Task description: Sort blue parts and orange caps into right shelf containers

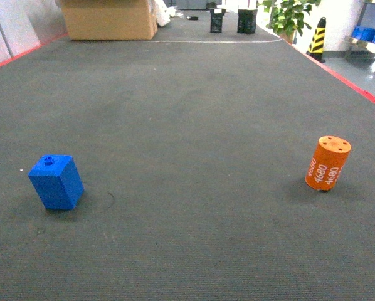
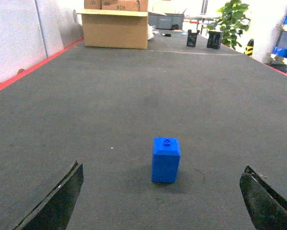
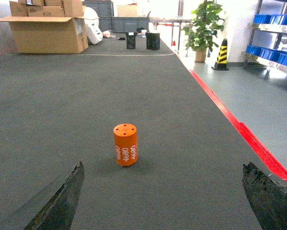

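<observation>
Both pincers gape, left (image 2: 165,203) facing the blue part (image 2: 166,160) at twelve o'clock, right (image 3: 165,203) facing the orange cap (image 3: 125,144). Each looks rigid, probably light: I'd squeeze block's flat sides, cap's curved wall.

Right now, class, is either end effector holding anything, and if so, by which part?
Nothing is held. The left end effector is open in front of the blue part; the right end effector is open in front of the orange cap.

Blue part (image 1: 56,182) smooth matt plastic; orange cap (image 1: 327,163) smooth, slight sheen; table mat (image 1: 194,113) rough ribbed grey.
</observation>
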`<state>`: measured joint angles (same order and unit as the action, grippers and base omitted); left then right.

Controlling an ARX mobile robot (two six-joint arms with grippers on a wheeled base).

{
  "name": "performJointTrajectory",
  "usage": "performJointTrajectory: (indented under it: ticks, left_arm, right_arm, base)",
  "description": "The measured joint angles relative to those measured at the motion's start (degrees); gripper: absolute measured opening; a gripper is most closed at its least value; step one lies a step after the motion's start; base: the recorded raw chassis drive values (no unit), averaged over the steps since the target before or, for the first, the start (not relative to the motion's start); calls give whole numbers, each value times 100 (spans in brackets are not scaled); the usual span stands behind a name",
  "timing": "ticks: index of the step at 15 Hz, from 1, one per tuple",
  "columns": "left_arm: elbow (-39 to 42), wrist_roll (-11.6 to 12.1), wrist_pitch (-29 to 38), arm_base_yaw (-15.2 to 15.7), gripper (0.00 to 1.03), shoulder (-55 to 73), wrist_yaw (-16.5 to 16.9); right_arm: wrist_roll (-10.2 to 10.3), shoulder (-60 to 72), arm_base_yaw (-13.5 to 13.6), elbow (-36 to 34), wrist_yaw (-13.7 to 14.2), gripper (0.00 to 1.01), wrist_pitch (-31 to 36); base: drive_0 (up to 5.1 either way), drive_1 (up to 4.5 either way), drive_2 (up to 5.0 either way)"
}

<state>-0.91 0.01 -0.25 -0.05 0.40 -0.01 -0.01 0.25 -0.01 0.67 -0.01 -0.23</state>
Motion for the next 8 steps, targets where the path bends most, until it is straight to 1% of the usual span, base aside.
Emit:
performJointTrajectory:
  ticks: [8]
  left_arm:
    - [2, 0, 0, 0, 98, 0, 0]
  right_arm:
    - [0, 0, 0, 0, 0, 98, 0]
  base:
    - [0, 0, 0]
